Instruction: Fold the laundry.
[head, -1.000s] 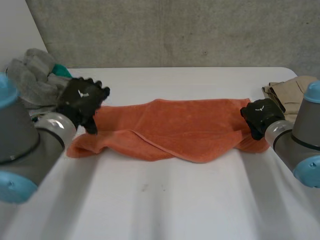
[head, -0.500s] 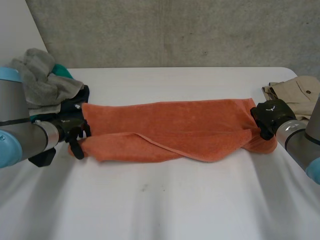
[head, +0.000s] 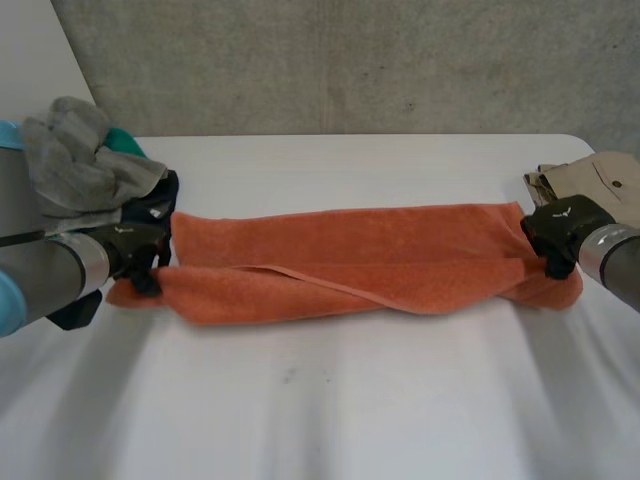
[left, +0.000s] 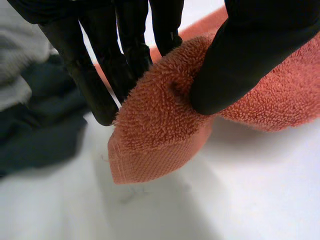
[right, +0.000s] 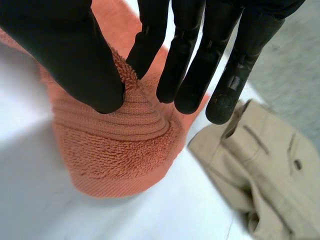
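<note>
With the left hand and right hand each pinching an end, the orange towel has been pulled straighter across the surface, likely ready for its next fold.

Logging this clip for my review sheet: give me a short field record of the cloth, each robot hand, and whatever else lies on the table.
towel: orange, laid lengthwise across the table, loosely doubled along its length
left robot hand: pinches one end of the towel between thumb and fingers
right robot hand: pinches the opposite end between thumb and fingers
grey clothes: heaped beside the left robot hand
beige garment: beside the right robot hand
fold: not yet finished
</note>
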